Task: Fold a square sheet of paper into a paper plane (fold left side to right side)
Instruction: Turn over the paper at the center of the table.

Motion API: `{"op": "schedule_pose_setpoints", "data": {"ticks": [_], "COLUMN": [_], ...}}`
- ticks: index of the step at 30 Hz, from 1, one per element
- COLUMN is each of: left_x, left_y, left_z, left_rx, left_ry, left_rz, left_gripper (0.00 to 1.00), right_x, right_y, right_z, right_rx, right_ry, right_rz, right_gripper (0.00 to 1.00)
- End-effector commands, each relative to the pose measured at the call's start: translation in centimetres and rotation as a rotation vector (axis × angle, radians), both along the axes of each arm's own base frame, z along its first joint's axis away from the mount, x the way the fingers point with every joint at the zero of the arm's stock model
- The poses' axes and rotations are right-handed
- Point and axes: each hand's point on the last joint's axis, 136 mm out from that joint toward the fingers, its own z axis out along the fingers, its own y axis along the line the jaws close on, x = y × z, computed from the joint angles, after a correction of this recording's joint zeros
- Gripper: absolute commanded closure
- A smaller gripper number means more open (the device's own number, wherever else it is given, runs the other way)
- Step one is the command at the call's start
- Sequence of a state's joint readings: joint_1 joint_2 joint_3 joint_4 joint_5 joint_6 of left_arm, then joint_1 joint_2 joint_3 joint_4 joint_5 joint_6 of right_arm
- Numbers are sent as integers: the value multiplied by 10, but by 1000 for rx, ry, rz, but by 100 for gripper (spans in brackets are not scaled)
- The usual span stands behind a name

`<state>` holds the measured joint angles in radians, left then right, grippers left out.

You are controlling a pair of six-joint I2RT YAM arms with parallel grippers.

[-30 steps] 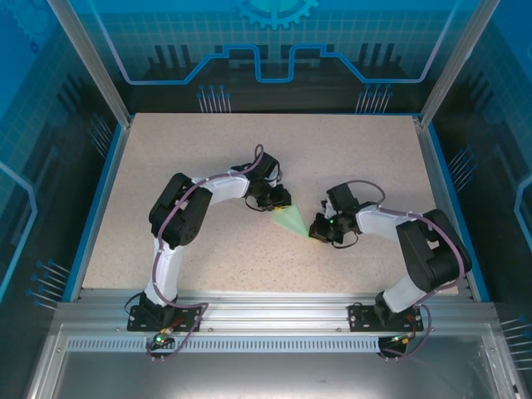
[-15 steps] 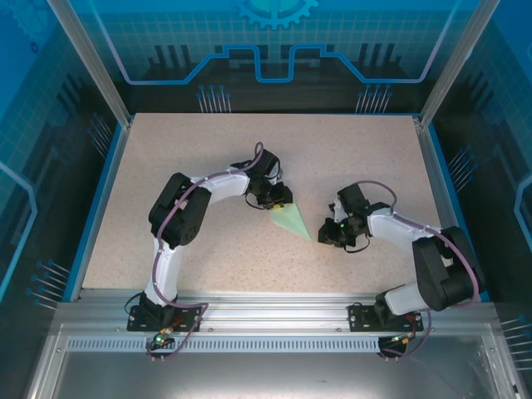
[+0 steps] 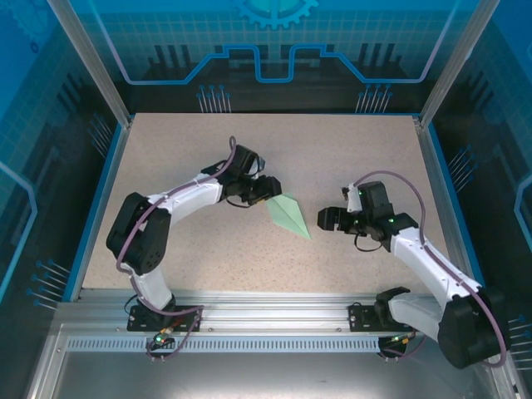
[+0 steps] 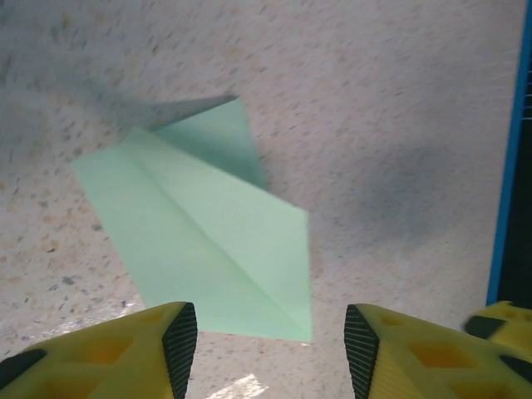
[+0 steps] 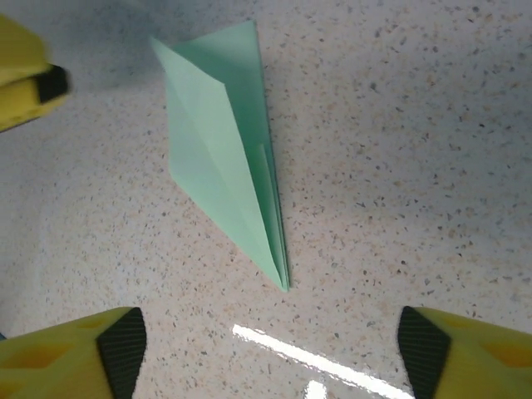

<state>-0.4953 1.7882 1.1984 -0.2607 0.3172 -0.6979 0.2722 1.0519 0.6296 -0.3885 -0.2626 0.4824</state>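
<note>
- The left claw (image 3: pixel 266 189) has backed off to the left. A second ago it sat right on the wide end of the paper. Now its yellow, black-padded jaws stand partly spread with nothing between them, just short of that end (the left wrist view shows the paper's near corner below, through the gap).
- Between the two arms lies the paper plane (image 3: pixel 288 214), a slim pointed dart of pale mint-green paper with a centre crease. It rests free and nearly flat on the speckled beige tabletop (image 3: pixel 374 158), wide end toward the left claw and tip toward the right one. One upper flap lifts slightly and throws a shadow.
- The right claw (image 3: pixel 330 219) has also let go and drawn away to the right. A second ago it was pressed together at the tip. Now its jaws are spread wide and empty, with the tip near them but clear.
- With both claws released and the dart keeping its folded shape unaided, the folding looks finished or very nearly so. Probably only clearing the arms remains.
</note>
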Motion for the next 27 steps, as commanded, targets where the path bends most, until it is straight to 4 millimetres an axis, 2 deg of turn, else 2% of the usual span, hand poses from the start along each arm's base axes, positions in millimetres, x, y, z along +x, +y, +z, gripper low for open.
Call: {"op": "schedule_pose_setpoints", "data": {"ticks": [1, 2, 8, 16, 21, 27], "left_x": [-1, 1, 8, 11, 16, 20], "left_y": [-10, -14, -31, -38, -49, -52], "left_z": [-26, -30, -48, -65, -66, -54], "left_rx": [-49, -64, -105, -113, -152, -167], "left_ry": [62, 68, 94, 127, 129, 85], "left_rz": [16, 16, 8, 8, -12, -25], "left_gripper": [46, 46, 49, 53, 61, 70], "right_x": [-5, -7, -18, -19, -18, -16], "right_y": [3, 4, 9, 14, 18, 23], "right_z": [6, 8, 14, 17, 26, 34], "right_rx": [85, 106, 167, 203, 237, 310], "right_ry": [-22, -26, -37, -33, -46, -57], "right_rz": [-3, -1, 18, 30, 42, 53], "right_gripper": [6, 1, 1, 0, 1, 0]}}
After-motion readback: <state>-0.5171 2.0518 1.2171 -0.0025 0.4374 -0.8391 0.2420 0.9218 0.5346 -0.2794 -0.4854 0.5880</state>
